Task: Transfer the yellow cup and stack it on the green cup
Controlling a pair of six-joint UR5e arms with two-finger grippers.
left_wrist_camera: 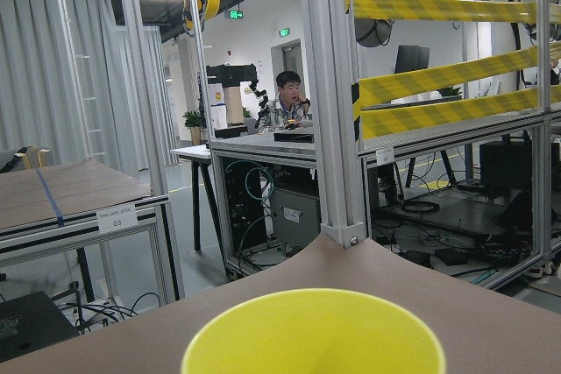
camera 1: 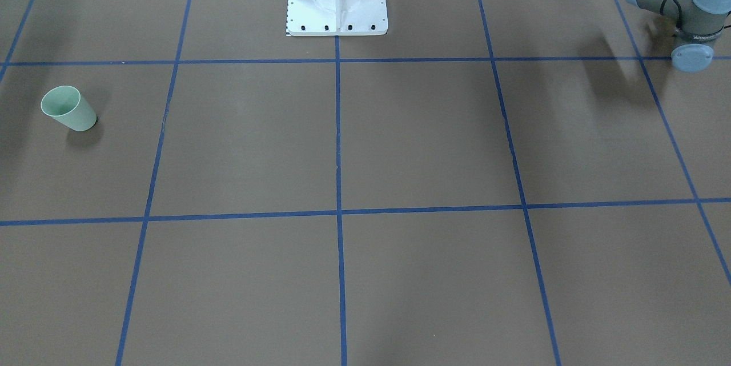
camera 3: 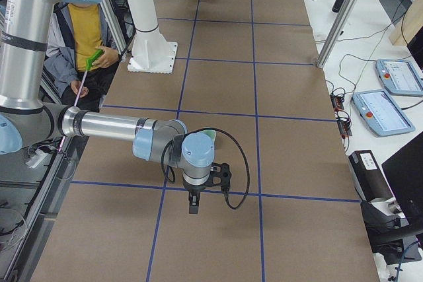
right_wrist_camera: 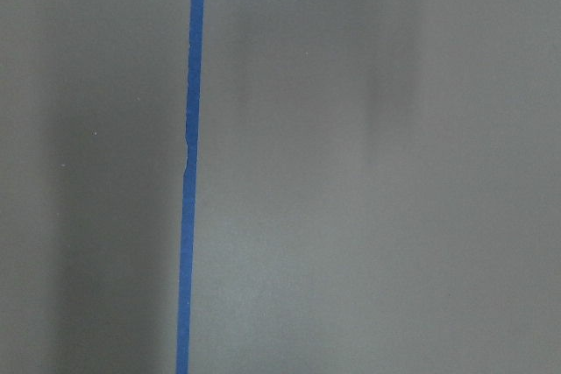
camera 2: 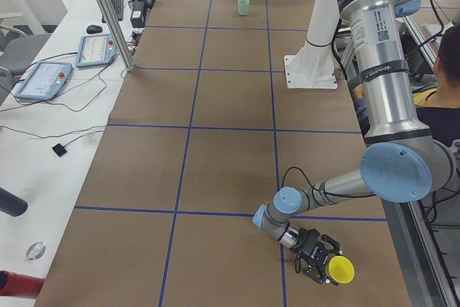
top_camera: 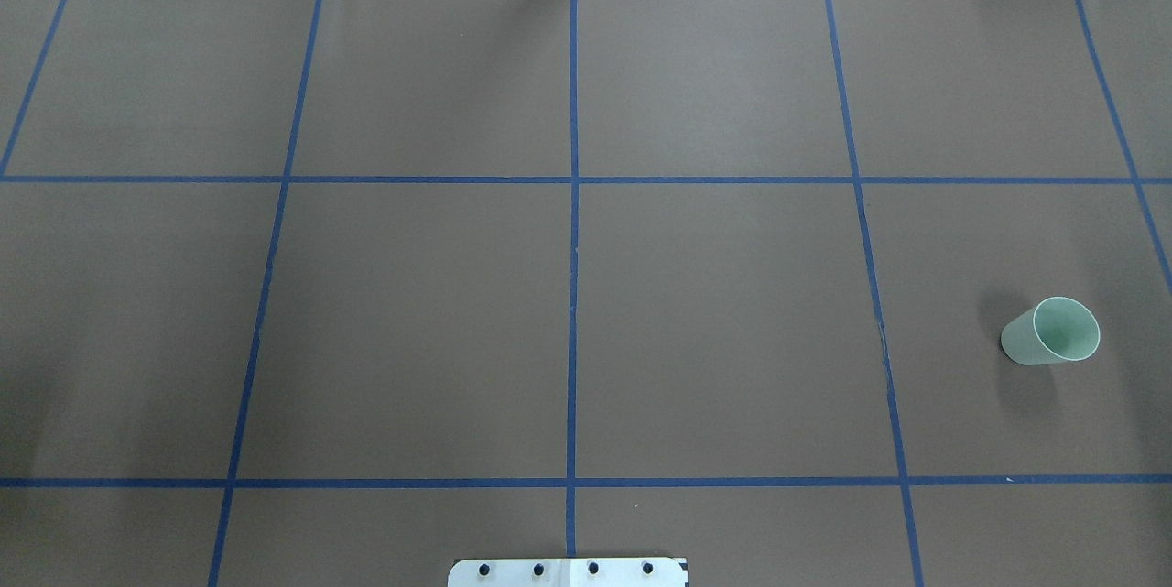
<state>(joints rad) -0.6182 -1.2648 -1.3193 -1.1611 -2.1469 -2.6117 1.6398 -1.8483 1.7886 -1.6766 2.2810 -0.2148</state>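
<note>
The yellow cup (camera 2: pixel 338 270) sits at the tip of the left gripper (camera 2: pixel 327 262), low in the lower right of the left-side view, its open mouth turned towards that camera. The black fingers (camera 2: pixel 314 272) flank it, but I cannot tell from that view whether the jaws are clenched on it. In the left wrist view only the cup's yellow rim fills the bottom edge, and no fingers show.

The green cup (top_camera: pixel 1051 333) stands alone at the right of the overhead view, well apart from the yellow one, on the brown table (top_camera: pixel 412 312).

The right gripper (camera 3: pixel 193 204) points down above the table in the middle of the right-side view. Its jaws stand wide open. Its wrist camera shows only table and a blue tape line (right_wrist_camera: pixel 188 172).
</note>
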